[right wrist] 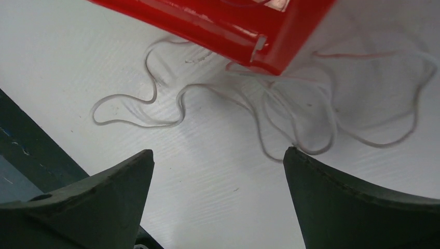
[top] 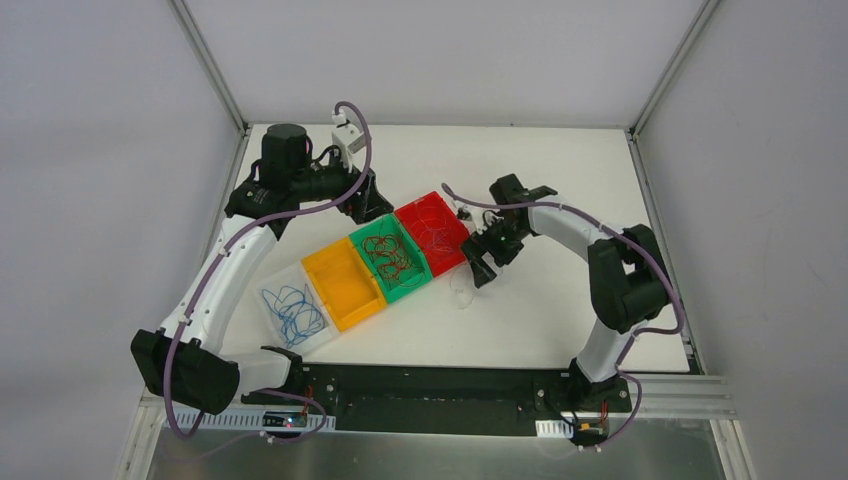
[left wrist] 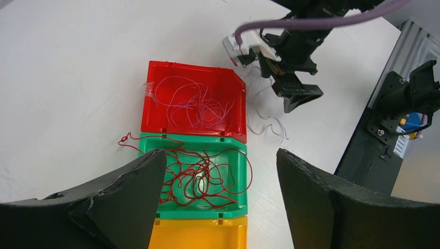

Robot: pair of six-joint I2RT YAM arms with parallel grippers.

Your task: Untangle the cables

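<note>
Four bins stand in a diagonal row. Blue cables (top: 293, 312) lie in the clear bin (top: 268, 296). The yellow bin (top: 343, 283) holds nothing I can see. Dark red-brown cables (left wrist: 200, 176) fill the green bin (left wrist: 239, 176), one loop hanging over its rim. Thin cables (left wrist: 200, 106) lie in the red bin (left wrist: 155, 78). A white cable (right wrist: 290, 111) curls on the table beside the red bin's corner. My right gripper (right wrist: 219, 150) hovers open just above it, holding nothing. My left gripper (left wrist: 220, 153) is open over the green bin, empty.
The white table (top: 560, 320) is walled by grey panels. A black base rail (top: 420, 395) runs along the near edge. My right arm's purple hose (left wrist: 311, 21) arcs above the red bin's far side.
</note>
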